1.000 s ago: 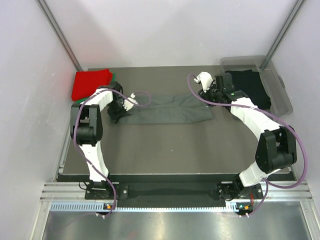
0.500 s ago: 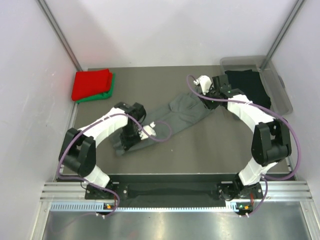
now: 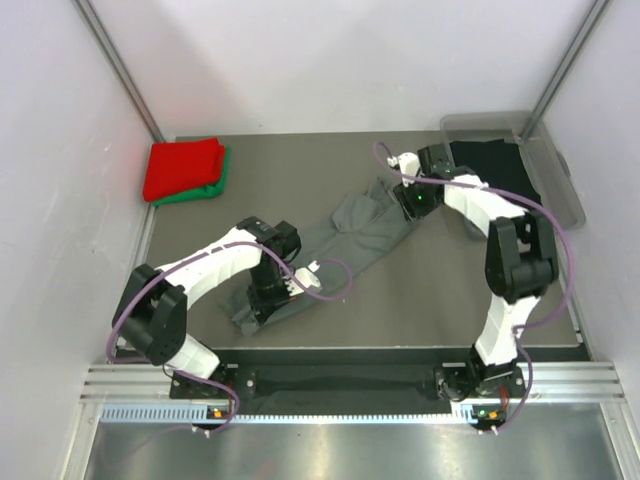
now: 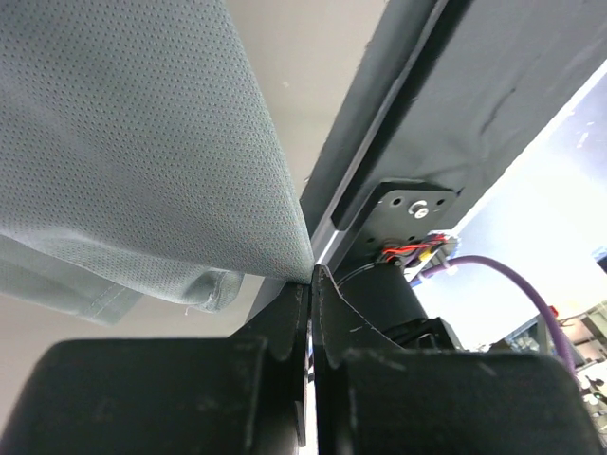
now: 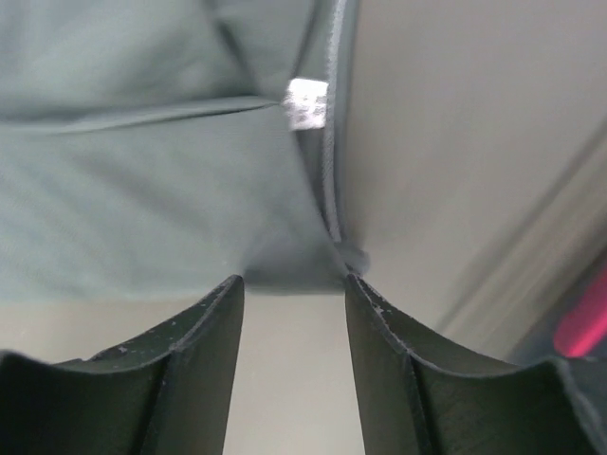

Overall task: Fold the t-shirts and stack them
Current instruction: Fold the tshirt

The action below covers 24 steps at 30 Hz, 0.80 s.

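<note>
— On the worktop [image 3: 430, 290], where does the dark grey shirt [image 3: 355, 225] lie?

— It lies slantwise across the middle, from the near left side up to the far right side. It looks like a long, narrow band with some creases.

— And who holds it?

— The left pincer [image 3: 262, 303] has its jaws pressed together on the near left corner of the cloth. In its wrist view, the corner ends exactly at the tips. The right pincer [image 3: 403, 198] is at the far right end with its jaws spread. The hem lies just in front of its tips, and a small white label [image 5: 305, 102] sits a little further on.

— What about the other shirts?

— The red shirt [image 3: 183, 168] is folded on the green shirt [image 3: 217, 182] in the far left corner. The black shirt [image 3: 500, 172] is in the clear tub [image 3: 562, 195] at the far right.
</note>
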Tool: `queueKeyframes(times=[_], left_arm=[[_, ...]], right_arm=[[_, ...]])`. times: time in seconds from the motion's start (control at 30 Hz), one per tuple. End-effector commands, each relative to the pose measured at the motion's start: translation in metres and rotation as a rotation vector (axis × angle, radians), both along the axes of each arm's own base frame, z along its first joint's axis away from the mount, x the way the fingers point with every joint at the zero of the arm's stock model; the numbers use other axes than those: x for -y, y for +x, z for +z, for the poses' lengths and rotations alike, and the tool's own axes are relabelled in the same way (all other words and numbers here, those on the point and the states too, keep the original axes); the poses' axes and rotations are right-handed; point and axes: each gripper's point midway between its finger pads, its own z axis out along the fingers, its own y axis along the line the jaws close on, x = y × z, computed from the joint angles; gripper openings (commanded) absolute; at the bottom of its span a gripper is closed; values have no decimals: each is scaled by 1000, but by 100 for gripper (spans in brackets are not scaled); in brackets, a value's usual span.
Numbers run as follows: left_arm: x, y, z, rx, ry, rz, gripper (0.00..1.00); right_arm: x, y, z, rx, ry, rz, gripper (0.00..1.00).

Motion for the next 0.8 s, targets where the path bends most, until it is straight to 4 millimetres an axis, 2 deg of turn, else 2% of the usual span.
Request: queueKeyframes(times=[0.0,0.3,0.37,0.5,0.67,0.77], left_arm=[[1,-21,14,-85,-16,11,0],[10,-28,-3,-121,-17,-13,0],[12,-30,-5,-124,-17,-17,0],[15,-32,-6,-132,-21,-26,0],[21,-35,-6,-143,-33,-35,0],[25,-34,-5,-145,-44,-40,0]], right_arm=[[2,23,5,-34,65,-82,48],[8,40,-23,-78,29,-95,49],[5,40,-28,-101,39,-87,49],[3,36,-52,-198,42,-77,48],[0,37,-74,-289,31,-64,2],[-3,48,-80,-299,29,-62,0]])
